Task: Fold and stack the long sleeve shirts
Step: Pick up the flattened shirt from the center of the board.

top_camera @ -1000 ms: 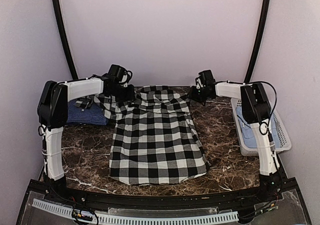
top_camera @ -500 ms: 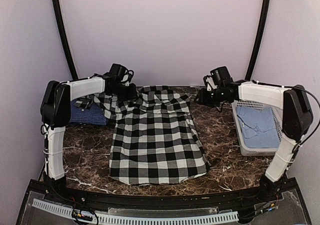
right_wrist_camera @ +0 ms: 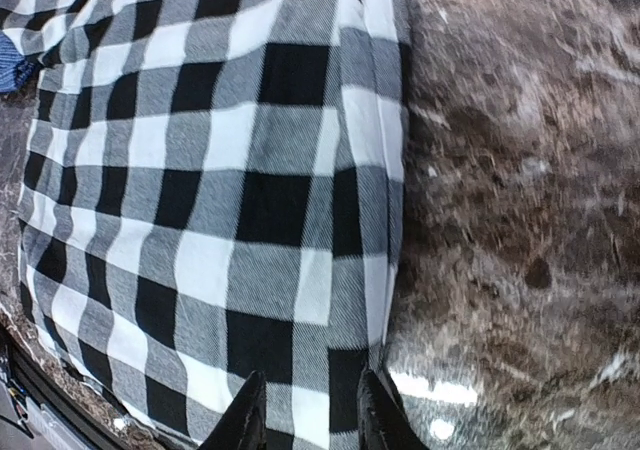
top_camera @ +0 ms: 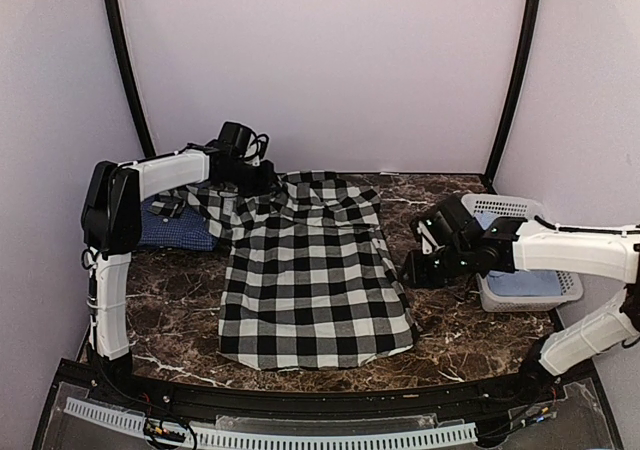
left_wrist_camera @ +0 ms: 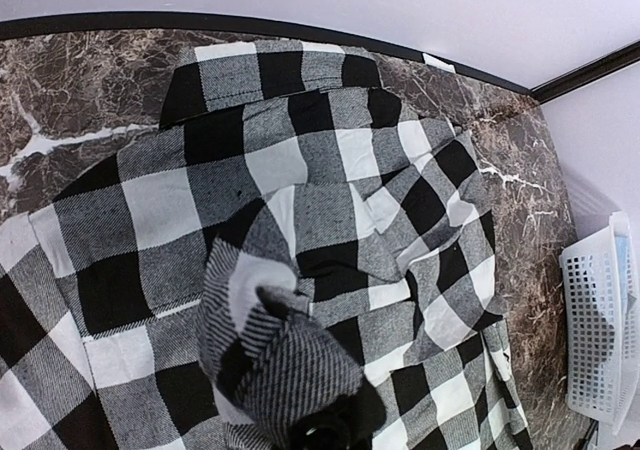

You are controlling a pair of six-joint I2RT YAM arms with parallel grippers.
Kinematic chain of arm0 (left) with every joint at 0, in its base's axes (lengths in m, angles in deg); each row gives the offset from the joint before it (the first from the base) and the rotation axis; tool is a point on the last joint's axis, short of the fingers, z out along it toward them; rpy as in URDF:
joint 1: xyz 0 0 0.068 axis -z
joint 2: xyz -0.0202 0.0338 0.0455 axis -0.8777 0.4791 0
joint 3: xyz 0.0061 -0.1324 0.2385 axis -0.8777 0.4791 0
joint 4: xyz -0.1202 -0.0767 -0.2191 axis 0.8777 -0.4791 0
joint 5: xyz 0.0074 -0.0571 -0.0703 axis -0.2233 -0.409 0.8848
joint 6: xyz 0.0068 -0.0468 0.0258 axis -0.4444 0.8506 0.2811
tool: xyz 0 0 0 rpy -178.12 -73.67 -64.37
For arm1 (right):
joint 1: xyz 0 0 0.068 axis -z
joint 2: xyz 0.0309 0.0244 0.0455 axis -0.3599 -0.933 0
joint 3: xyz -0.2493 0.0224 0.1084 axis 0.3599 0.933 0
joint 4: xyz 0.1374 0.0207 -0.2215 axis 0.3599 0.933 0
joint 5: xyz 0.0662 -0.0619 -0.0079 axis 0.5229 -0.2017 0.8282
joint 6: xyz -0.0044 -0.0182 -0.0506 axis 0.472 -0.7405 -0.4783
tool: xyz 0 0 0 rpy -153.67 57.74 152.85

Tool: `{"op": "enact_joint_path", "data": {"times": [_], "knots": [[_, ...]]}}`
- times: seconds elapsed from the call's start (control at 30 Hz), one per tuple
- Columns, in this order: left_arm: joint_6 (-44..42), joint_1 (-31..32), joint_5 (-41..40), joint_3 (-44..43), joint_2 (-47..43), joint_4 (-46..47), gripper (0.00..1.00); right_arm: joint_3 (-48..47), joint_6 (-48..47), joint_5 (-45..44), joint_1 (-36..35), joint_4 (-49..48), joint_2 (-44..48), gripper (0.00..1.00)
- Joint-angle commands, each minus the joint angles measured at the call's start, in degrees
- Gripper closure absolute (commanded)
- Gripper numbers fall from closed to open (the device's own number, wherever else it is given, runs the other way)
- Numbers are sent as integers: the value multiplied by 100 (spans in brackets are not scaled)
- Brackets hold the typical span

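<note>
Folding the checked shirt [top_camera: 315, 270]: left gripper [top_camera: 262, 180] clamped on its bunched cloth, right gripper [right_wrist_camera: 310, 380] parted over the side edge, probably pinching there next.

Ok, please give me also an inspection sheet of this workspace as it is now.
Surface: dark marble-pattern table, no spills seen.
Job's things: black-and-white checked shirt spread out in the middle; dark blue shirt at left.
Clutter: white slotted basket at right, pale blue cloth inside.
Claws: left claw pinches bunched cloth near the checked shirt's collar; right claw open, over that shirt's right edge.
Cables: black loop at left wrist.
Surroundings: plain pale walls, two black poles.
</note>
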Motion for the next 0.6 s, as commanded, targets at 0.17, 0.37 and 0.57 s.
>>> {"op": "enact_joint_path", "data": {"times": [0.17, 0.37, 0.57], "knots": [[48, 2, 216, -277, -50, -86, 100, 591, 1149, -926, -1073, 703, 287, 74], [36, 2, 243, -359, -50, -107, 100, 784, 1630, -966, -1587, 860, 220, 75], [48, -3, 255, -470, -54, -93, 100, 670, 1888, -1291, -1849, 1155, 117, 88]]}}
